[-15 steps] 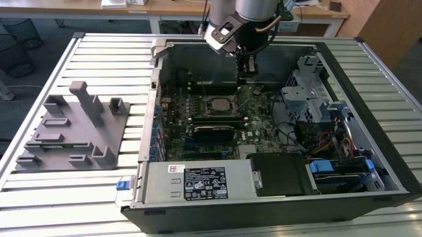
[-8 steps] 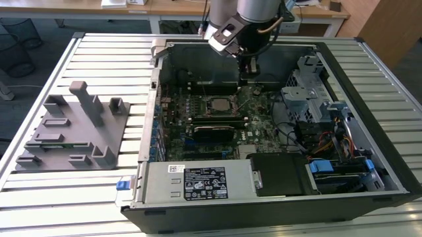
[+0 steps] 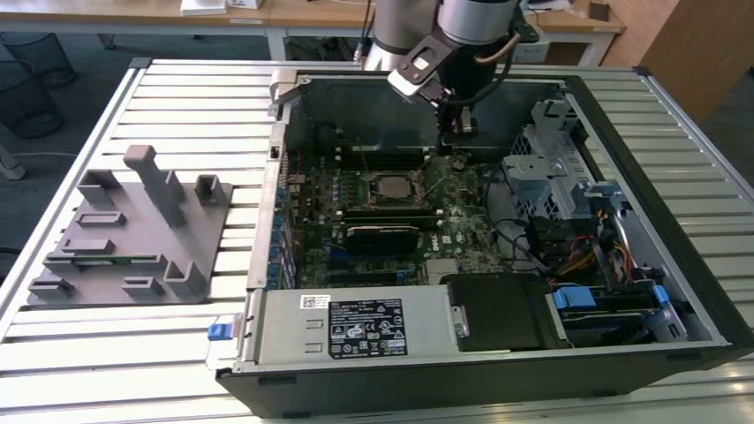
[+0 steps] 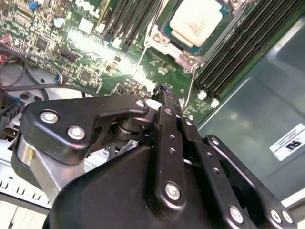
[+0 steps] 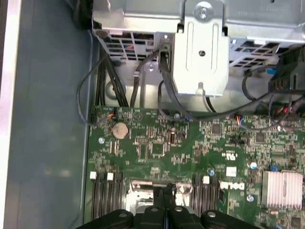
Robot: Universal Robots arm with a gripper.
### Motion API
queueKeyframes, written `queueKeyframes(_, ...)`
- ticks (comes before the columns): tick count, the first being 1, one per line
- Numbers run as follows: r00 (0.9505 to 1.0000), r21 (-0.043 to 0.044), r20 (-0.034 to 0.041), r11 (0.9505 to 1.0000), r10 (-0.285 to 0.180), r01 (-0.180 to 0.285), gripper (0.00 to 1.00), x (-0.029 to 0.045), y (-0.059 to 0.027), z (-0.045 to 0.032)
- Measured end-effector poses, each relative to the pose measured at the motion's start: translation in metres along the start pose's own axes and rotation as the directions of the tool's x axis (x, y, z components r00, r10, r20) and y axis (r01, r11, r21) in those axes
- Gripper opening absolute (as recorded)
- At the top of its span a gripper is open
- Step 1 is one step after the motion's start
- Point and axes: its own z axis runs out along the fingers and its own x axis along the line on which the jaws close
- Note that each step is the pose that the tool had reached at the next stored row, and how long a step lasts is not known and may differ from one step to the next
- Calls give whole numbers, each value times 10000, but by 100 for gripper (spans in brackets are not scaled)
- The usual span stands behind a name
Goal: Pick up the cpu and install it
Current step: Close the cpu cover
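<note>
A silver-grey arm (image 3: pixel 478 18) ends in a black hand (image 4: pixel 166 94) of linked bars (silver screws at joints).

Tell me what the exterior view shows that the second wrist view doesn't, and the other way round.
Exterior view: the slatted table, the grey parts fixture at that view's left, the whole open computer case and its silver power supply.
Second wrist view: the claw with its black linkage up close, and a white label on the case wall.
Both: the cpu sitting in its socket on the green motherboard, with the claw clear of the cpu.
</note>
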Motion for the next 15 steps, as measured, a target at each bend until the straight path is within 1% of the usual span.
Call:
queueKeyframes(7, 10000, -1, 9, 10000, 6, -6, 11, 0, 73, 31)
queueKeyframes(13, 10000, 0, 11, 10000, 25, -25, 11, -2, 171, 91)
queueKeyframes(15, 9999, 1, 15, 10000, 100, -100, 11, 0, 196, 107)
